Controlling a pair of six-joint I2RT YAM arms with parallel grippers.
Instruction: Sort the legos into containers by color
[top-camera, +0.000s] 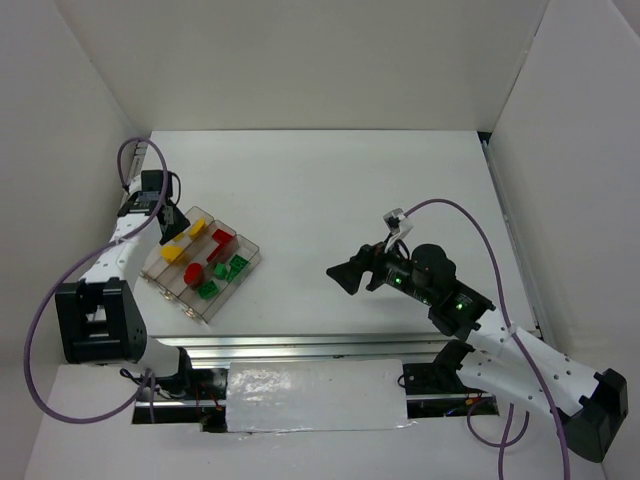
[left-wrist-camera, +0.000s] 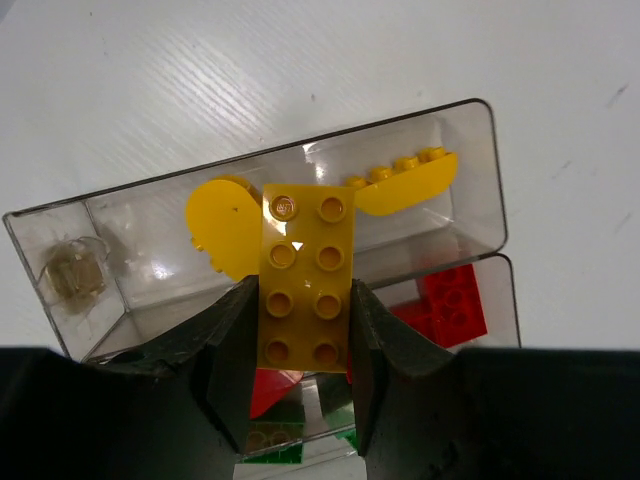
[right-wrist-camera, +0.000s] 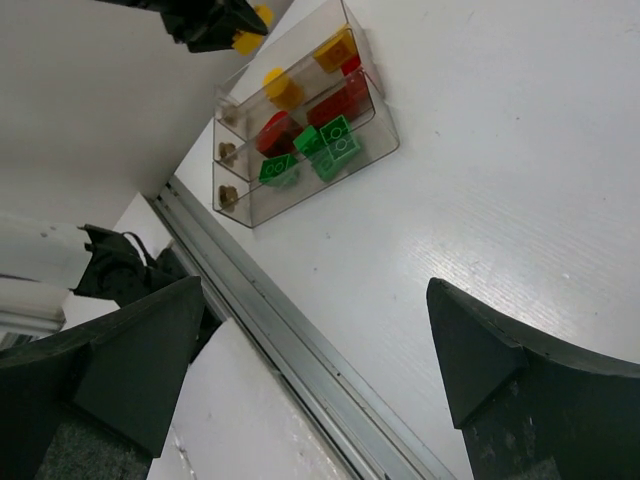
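Left wrist view, left claw (left-wrist-camera: 303, 300) gripping yellow brick (left-wrist-camera: 305, 240) over tray (left-wrist-camera: 150, 250) (right claw (right-wrist-camera: 315, 300) spread wide).

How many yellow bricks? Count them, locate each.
3. A two-by-four brick in the left gripper over the tray; a rounded piece and a curved piece in its outer compartment. Others may be hidden.

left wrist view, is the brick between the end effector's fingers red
No, the brick clamped in the left end effector is yellow, with two rows of studs facing the camera.
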